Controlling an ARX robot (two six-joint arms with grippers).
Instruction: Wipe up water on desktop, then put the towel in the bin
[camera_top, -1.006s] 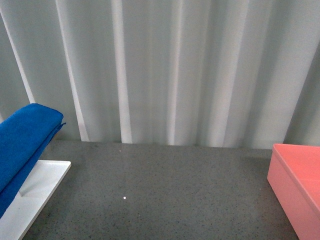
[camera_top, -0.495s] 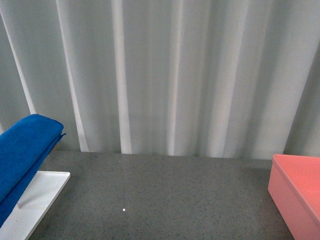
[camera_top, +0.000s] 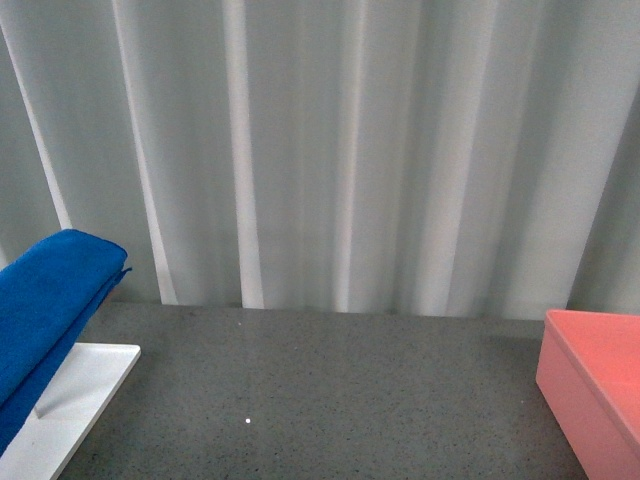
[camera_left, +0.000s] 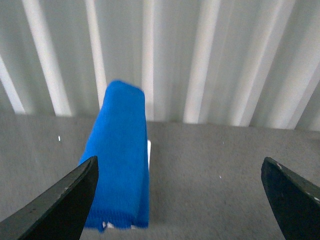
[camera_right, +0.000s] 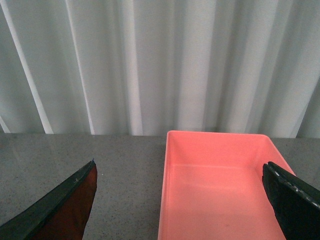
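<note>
The blue towel lies folded and raised at a slant over a white tray at the left edge of the dark grey desktop. In the left wrist view the towel lies ahead, close to one finger. My left gripper is open over bare desktop, holding nothing. The pink bin stands at the right edge. In the right wrist view the bin is empty. My right gripper hangs open in front of it. Water is out of view; only a tiny bright speck shows.
A pale pleated curtain closes off the far edge of the desktop. A thin rod stands on the white tray under the towel. Neither arm shows in the front view.
In the front view the towel, tray and bin sit slightly lower in the picture than a second ago. Over the last half second nothing in that view has moved.
</note>
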